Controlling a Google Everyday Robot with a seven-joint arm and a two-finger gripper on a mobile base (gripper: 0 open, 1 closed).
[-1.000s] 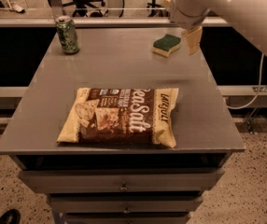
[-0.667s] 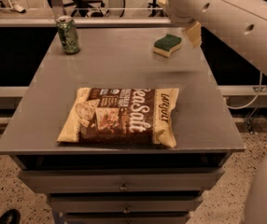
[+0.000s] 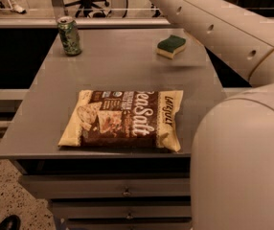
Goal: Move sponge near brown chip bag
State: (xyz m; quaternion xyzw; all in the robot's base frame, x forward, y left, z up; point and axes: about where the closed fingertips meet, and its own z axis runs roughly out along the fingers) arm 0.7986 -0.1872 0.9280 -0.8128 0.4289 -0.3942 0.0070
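On the right side, the big white robot arm [image 3: 233, 42] fills much of the view and runs up past the top edge, so its gripper is out of sight. It is open and holds nothing. The grey table [image 3: 118, 66] has lots of bare room in the middle. The brown chip bag [image 3: 122, 119] lies flat near the front edge. The green can [image 3: 69, 35] stands far left, out of the way. The sponge [image 3: 171, 46] lies free near the far right edge, well apart from the bag, so it probably still needs carrying forward.
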